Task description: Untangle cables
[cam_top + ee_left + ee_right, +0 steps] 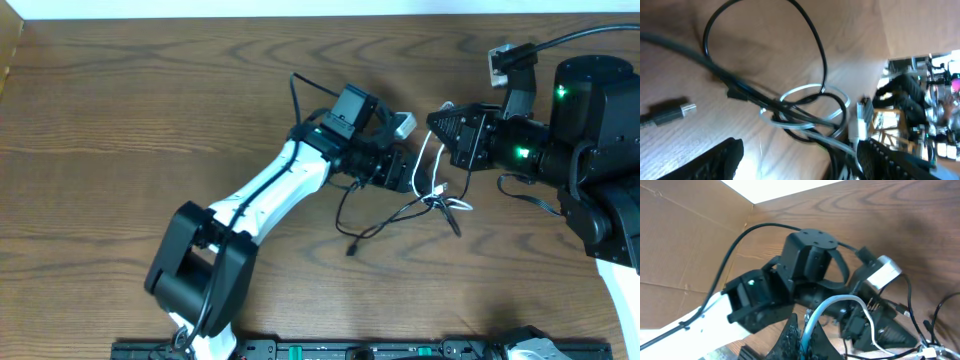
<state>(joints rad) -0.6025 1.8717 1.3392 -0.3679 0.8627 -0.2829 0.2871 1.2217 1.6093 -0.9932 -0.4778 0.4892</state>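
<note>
From overhead, the left gripper point(405, 172) and the right gripper point(440, 125) face each other closely over the wooden table point(150, 100). The white cable point(424, 160) runs from the right jaws down to a small tangle point(440, 202) that lies just below and beyond the left jaws. The black cable point(375, 226) trails out of that tangle back under the left jaws, ending in a loose plug on the table. In the left wrist view the left fingers point(715, 160) stand wide apart with nothing clamped. The crossing of the two cords lies just ahead of them and roughly between them, and a strand runs back into the gap. There the white cable makes a flat loop around several passes of the black cable, whose big open loop rises farther out. A black plug point(671, 113) lies well off to one side of the jaws. In the right wrist view the right jaws are pressed together on the white cable, which arches out from their tips toward the left gripper just ahead. The step in hand looks like holding the white cord as an anchor while the left gripper seeks a hold on the black one. The next move probably calls for the left jaws to close on a black strand alone, near the crossing. They would then draw it away from the right jaws so the white loop slips free rather than tightens.
</note>
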